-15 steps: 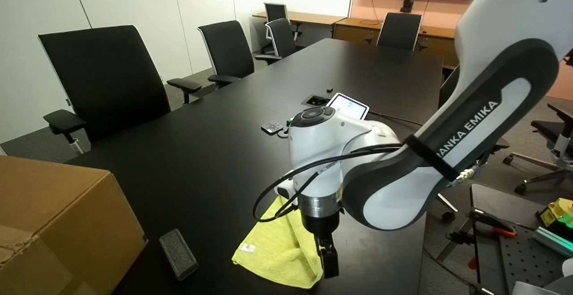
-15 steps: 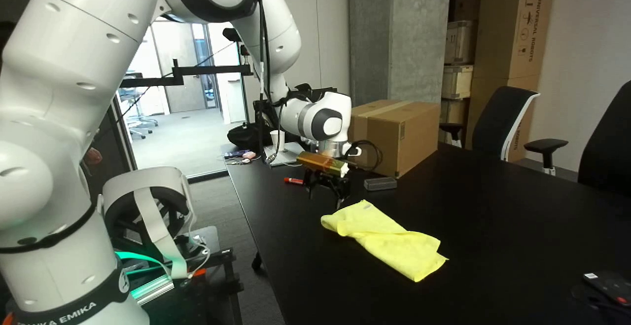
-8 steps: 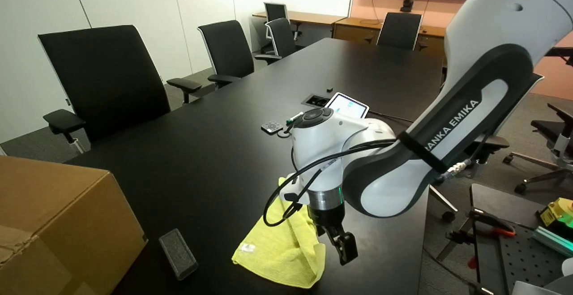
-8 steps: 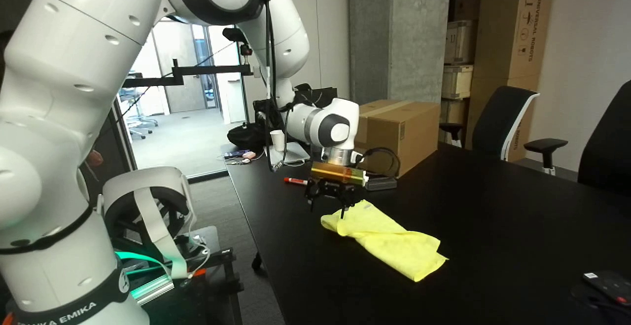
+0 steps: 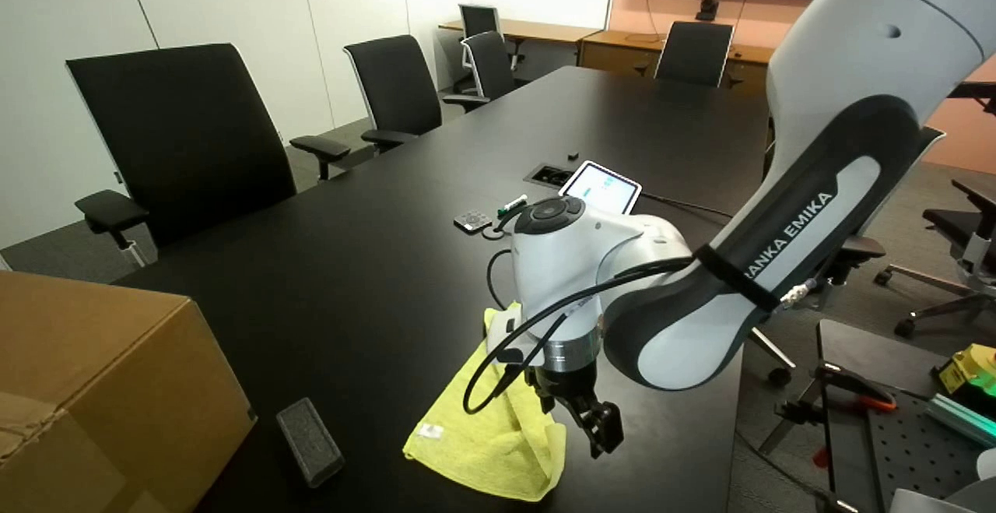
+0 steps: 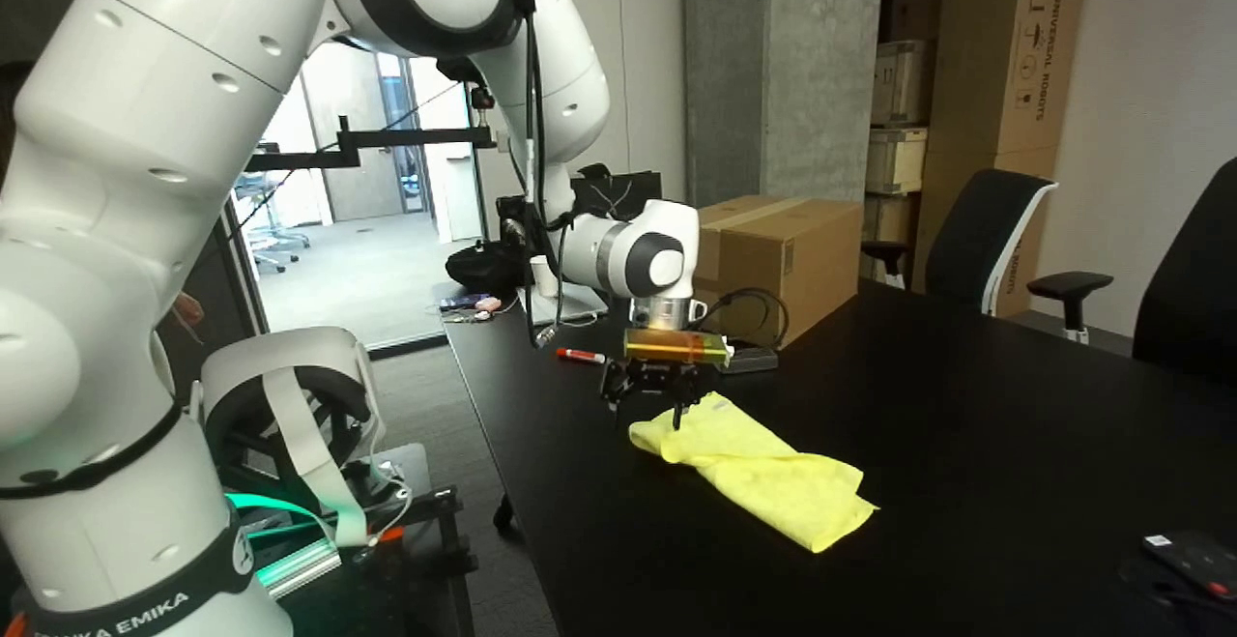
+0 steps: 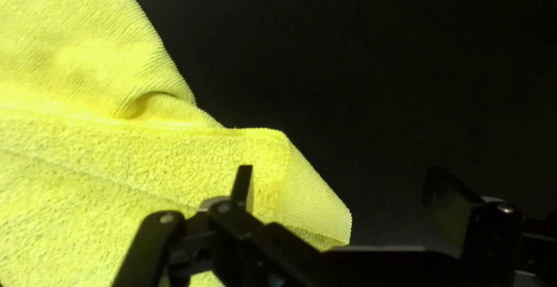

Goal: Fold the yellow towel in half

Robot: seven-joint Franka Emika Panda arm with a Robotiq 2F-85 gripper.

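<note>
The yellow towel [image 5: 486,451] lies on the dark table in both exterior views [image 6: 773,482]. It is rumpled and partly doubled over, with a small white label at one corner. In the wrist view the towel [image 7: 87,160] fills the left side, and one corner is turned back between the fingers. My gripper [image 7: 340,168] is open and empty. Its left finger is over the towel and its right finger over bare table. In both exterior views the gripper [image 6: 647,419] hangs pointing down at the towel's end [image 5: 577,429]. I cannot tell whether a fingertip touches the cloth.
A cardboard box [image 5: 163,396] and a dark grey block [image 5: 310,443] stand beside the towel. A red marker [image 6: 580,356] lies behind the gripper. A white tablet [image 5: 601,188] and a small flat device [image 5: 472,222] lie farther up the table. A remote [image 6: 1193,564] lies at the table's front.
My gripper has turned and shifted toward the towel's folded end, most of it in the first half second. It has stayed open. The towel has not visibly moved.
</note>
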